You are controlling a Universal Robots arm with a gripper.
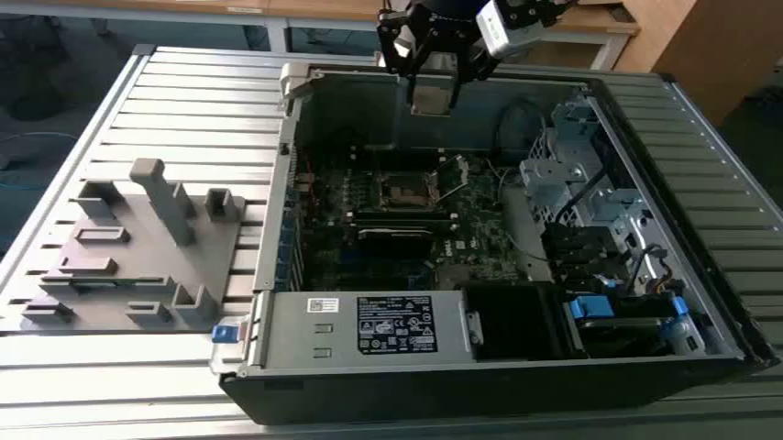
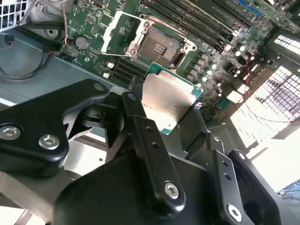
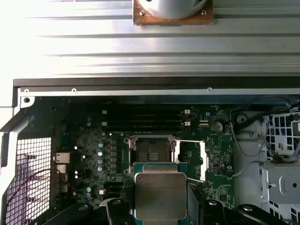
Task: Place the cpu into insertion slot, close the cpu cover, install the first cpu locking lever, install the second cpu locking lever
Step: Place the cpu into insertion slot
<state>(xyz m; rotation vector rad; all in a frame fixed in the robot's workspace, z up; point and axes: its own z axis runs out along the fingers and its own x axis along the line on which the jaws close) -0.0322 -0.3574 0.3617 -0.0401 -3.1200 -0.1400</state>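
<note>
My gripper [image 1: 431, 92] hangs above the insertion slot in the open computer case, shut on the cpu [image 1: 430, 98]. The cpu is a flat square chip with a dull silver top, and both wrist views show it between the black fingers [image 2: 171, 101] [image 3: 160, 194]. On the green board below lies the insertion slot [image 1: 404, 190] [image 2: 161, 47] [image 3: 151, 152], its dark centre uncovered. The cpu cover [image 2: 118, 32] [image 3: 191, 159] is swung open beside it. The cpu is well above the slot and apart from it. I cannot make out the locking levers clearly.
The case [image 1: 288, 183] lies on a slatted metal table [image 1: 183, 101]. A grey fixture plate with upright blocks [image 1: 135, 247] sits at the exterior view's left. Inside the case are a power supply [image 1: 367, 325], a drive cage [image 1: 588, 183] and black memory slots [image 3: 140, 119].
</note>
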